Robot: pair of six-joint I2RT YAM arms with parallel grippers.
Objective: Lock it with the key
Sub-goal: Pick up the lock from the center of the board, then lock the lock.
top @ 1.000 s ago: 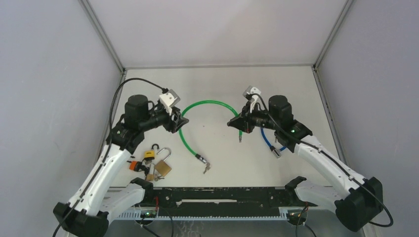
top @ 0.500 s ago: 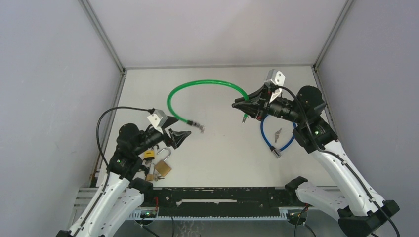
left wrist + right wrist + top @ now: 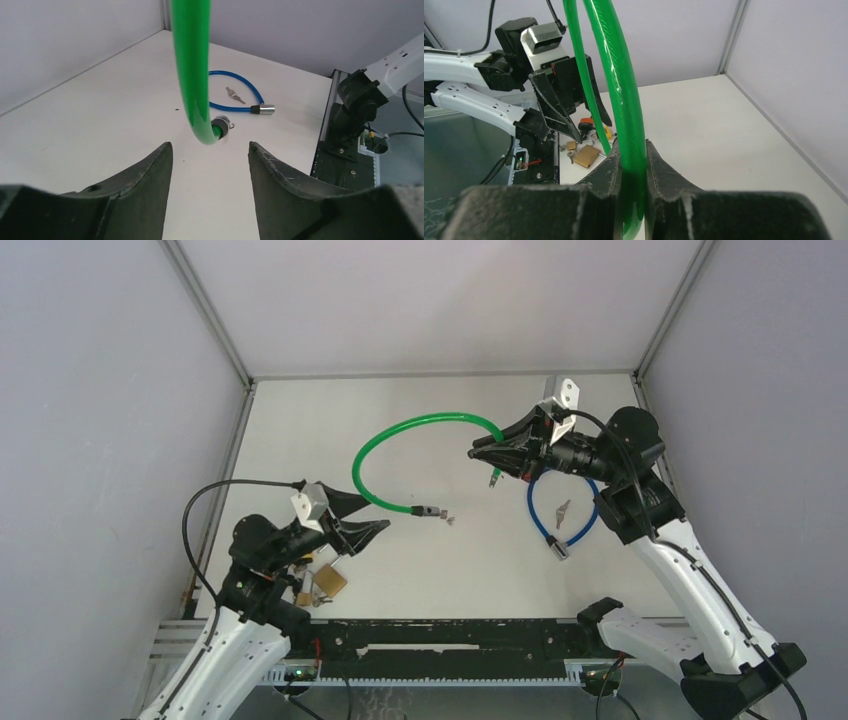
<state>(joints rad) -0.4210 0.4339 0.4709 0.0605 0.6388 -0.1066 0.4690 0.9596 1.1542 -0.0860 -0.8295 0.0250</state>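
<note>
Green cable lock (image 3: 440, 418) in right hand (image 3: 476, 452)

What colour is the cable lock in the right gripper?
Green cable lock, clearest in right wrist view.

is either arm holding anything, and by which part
Right end effector pinches the green cable lock near one end of the cable; left end effector is open and empty.

Overhead and wrist views share the green cable (image 3: 430, 419).
</note>
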